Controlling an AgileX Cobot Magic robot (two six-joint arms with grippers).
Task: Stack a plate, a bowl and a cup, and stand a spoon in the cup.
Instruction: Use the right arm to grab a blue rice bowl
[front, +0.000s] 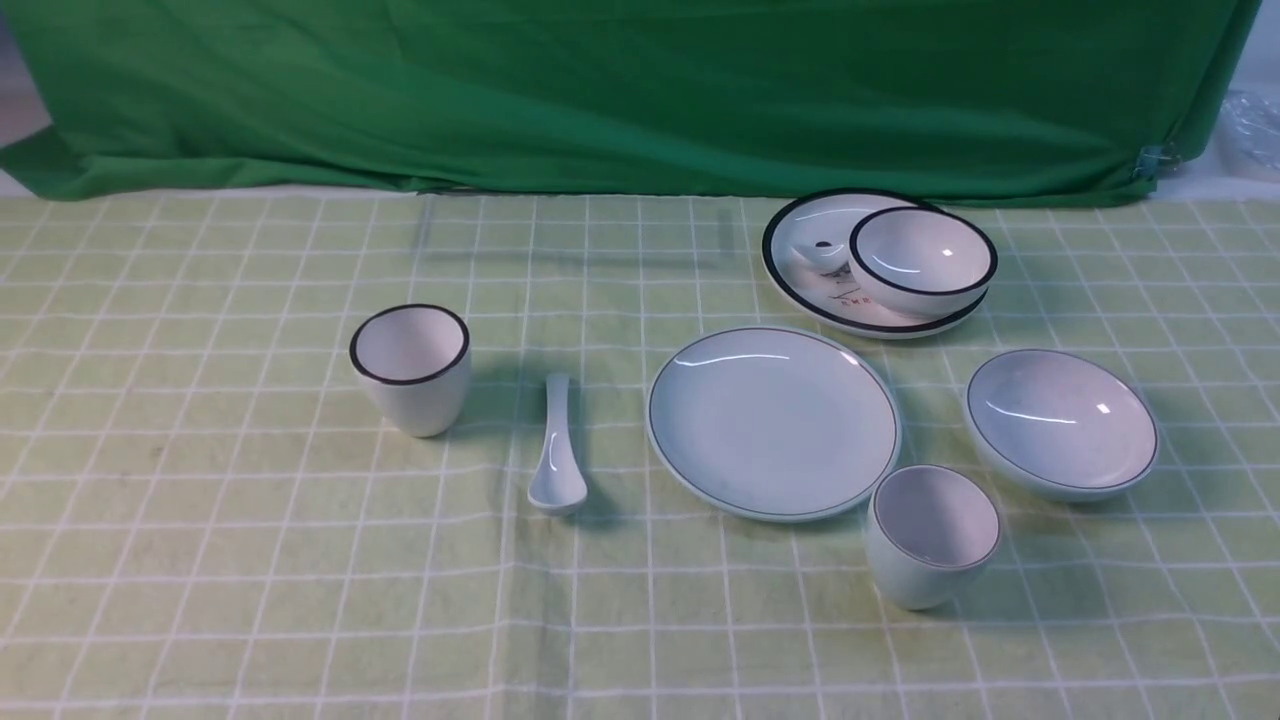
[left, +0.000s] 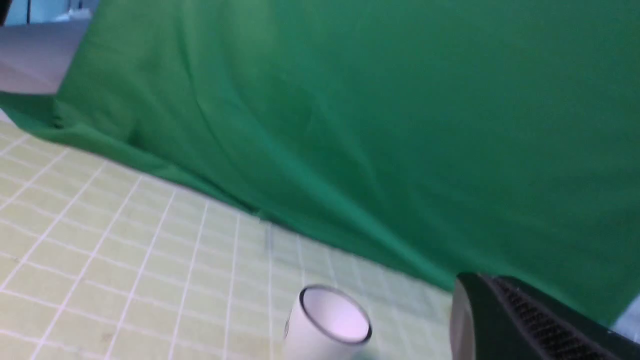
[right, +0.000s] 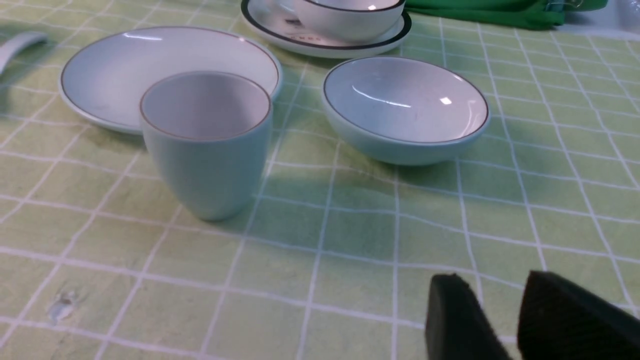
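The plate (front: 772, 420) lies flat right of centre on the checked cloth. The bowl (front: 1060, 420) sits to its right. The cup (front: 932, 535) stands upright just in front of the plate's near right edge. The spoon (front: 557, 450) lies left of the plate, scoop toward me. No gripper shows in the front view. In the right wrist view my right gripper (right: 492, 300) is open by a narrow gap and empty, low over the cloth, short of the cup (right: 207, 145), the bowl (right: 405, 100) and the plate (right: 165, 70). Of my left gripper both black fingers show, shut together.
A white plate with a thick black rim (front: 800, 250) at the back right carries a black-rimmed bowl (front: 922, 260). A black-rimmed cup (front: 410, 365) stands at the left and shows in the left wrist view (left: 327, 325). A green curtain (front: 640, 90) hangs behind.
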